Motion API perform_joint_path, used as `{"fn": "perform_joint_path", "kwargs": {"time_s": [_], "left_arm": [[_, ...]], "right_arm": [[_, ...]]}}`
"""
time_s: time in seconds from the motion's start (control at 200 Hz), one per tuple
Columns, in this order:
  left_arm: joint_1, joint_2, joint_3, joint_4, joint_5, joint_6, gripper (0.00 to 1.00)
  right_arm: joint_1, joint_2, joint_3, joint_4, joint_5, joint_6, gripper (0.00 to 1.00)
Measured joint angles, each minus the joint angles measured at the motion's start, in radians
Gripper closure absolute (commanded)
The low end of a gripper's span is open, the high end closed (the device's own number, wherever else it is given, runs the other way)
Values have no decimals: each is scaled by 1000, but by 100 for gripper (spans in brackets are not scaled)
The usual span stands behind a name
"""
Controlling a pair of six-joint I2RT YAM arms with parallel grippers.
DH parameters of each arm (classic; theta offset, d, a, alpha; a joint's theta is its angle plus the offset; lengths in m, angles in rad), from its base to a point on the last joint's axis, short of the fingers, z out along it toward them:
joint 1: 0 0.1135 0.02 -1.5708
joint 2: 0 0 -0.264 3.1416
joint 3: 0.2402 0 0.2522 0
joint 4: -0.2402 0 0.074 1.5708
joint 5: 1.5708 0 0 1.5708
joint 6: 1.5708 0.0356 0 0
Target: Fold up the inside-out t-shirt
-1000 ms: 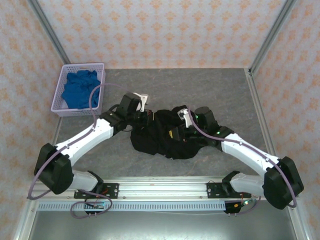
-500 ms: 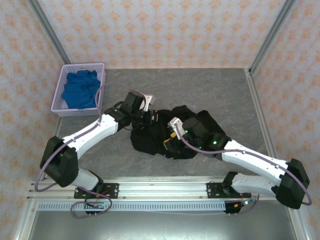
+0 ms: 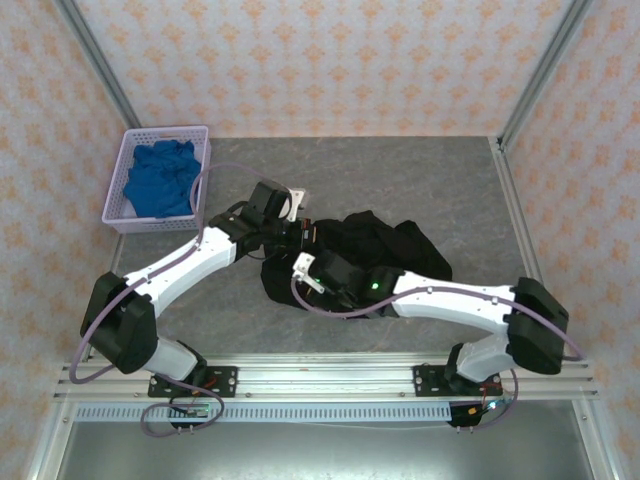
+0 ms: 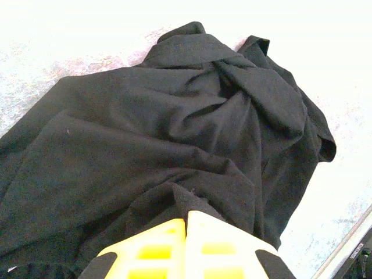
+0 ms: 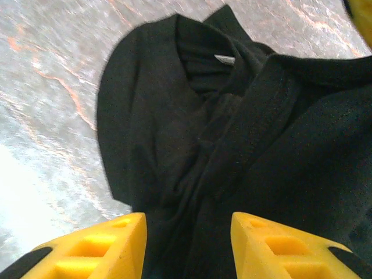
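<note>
The inside-out t-shirt is a crumpled black heap in the middle of the grey table. My left gripper sits at its upper left edge. In the left wrist view this gripper is shut on a raised fold of the t-shirt. My right gripper reaches across to the shirt's left front part. In the right wrist view it stands open just above the black fabric, nothing between its fingers. A small white neck tag shows at the collar.
A lilac basket holding a blue cloth stands at the back left. Patterned walls with metal posts close in the table. Bare grey table lies behind the shirt, and the rail with the arm bases runs along the near edge.
My right arm has swung left across the shirt, from its middle to its left front part, and its jaws have come open. The left gripper stays shut on the fold.
</note>
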Motion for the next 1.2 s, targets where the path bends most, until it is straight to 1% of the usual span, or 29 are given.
{"fn": "perform_joint_path", "kwargs": {"time_s": [0.14,0.17,0.22,0.28,0.335,0.405,0.47,0.64,0.816,0.961,1.041,1.201], "left_arm": [[0,0,7,-13,0,2,100],[0,0,10,-17,0,3,100],[0,0,11,-18,0,3,100],[0,0,11,-20,0,3,100],[0,0,11,-22,0,3,100],[0,0,11,-22,0,3,100],[0,0,11,-22,0,3,100],[0,3,11,-22,3,3,100],[0,28,25,-22,9,3,100],[0,37,26,-21,21,2,100],[0,37,26,-21,26,2,94],[0,37,26,-20,26,3,74]], "right_arm": [[-3,66,12,-45,55,-22,57],[-5,72,12,-56,64,-25,58],[-10,77,12,-68,82,-32,66],[-18,77,12,-77,105,-30,80],[-27,76,12,-79,117,-26,88],[-47,61,4,-75,110,-12,96],[-74,19,-18,-65,86,6,100],[-166,-131,-102,-24,-40,75,100],[-266,-232,-186,56,-224,170,100],[-381,-314,-267,140,-381,271,100],[-439,-345,-306,198,-457,332,100],[-529,-387,-370,285,-565,435,100]]}}
